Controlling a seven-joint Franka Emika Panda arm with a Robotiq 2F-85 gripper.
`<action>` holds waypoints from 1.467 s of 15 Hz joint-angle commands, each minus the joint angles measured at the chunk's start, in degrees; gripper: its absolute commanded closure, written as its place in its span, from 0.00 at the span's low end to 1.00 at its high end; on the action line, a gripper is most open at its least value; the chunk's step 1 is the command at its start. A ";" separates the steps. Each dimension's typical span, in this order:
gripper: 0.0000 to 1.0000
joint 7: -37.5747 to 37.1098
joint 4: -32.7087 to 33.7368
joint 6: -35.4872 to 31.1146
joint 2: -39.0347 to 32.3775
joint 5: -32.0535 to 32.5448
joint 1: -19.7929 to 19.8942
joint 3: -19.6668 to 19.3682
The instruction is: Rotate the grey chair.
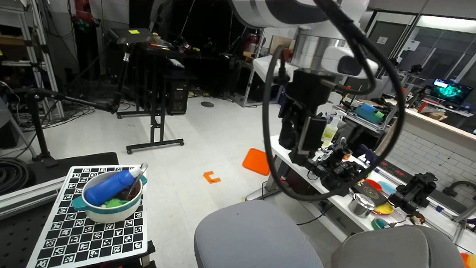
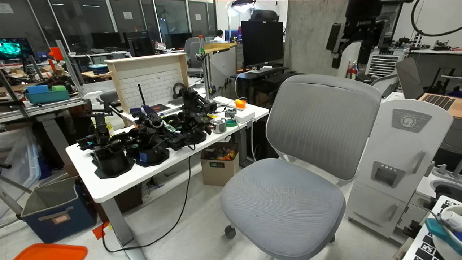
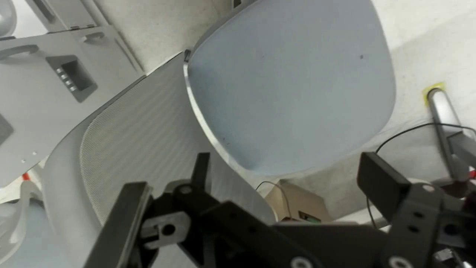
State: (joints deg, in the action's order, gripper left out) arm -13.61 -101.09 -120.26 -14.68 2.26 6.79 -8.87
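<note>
The grey chair stands on the floor, its padded seat (image 1: pixel 256 238) and backrest (image 1: pixel 388 249) cut off by the lower edge of an exterior view. An exterior view shows its upright curved backrest (image 2: pixel 325 126) and seat (image 2: pixel 285 207) fully. My gripper (image 2: pixel 349 59) hangs pointing down, above the backrest's top edge in that picture; it also shows in an exterior view (image 1: pixel 301 154). In the wrist view my gripper (image 3: pixel 293 176) is open wide with nothing between its fingers. The backrest (image 3: pixel 148 137) lies below the left finger and the seat (image 3: pixel 293 82) beyond. No contact with the chair shows.
A white table (image 2: pixel 108 189) with black robot arms stands beside the chair. A grey toy fridge (image 2: pixel 382 169) is close behind the backrest. A beige box (image 2: pixel 220 171) sits under the table. A checkered board (image 1: pixel 48 242) carries a bowl (image 1: pixel 111 216) with a blue bottle.
</note>
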 commanded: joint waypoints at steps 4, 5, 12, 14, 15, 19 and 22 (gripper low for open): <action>0.00 1.81 -12.67 -1.22 9.25 -2.44 -2.67 3.76; 0.00 1.41 -8.21 0.07 5.57 -1.92 -1.99 3.04; 0.00 1.33 -11.32 -0.06 7.87 -1.90 -2.84 3.67; 0.00 1.33 -11.34 -0.06 7.87 -1.90 -2.84 3.67; 0.00 1.32 -11.34 -0.06 7.87 -1.90 -2.84 3.67; 0.00 1.32 -11.35 -0.06 7.87 -1.90 -2.84 3.67; 0.00 1.32 -11.35 -0.06 7.87 -1.90 -2.84 3.67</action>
State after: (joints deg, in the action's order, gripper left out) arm -12.31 -112.56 -120.47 -6.79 0.36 3.85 -5.27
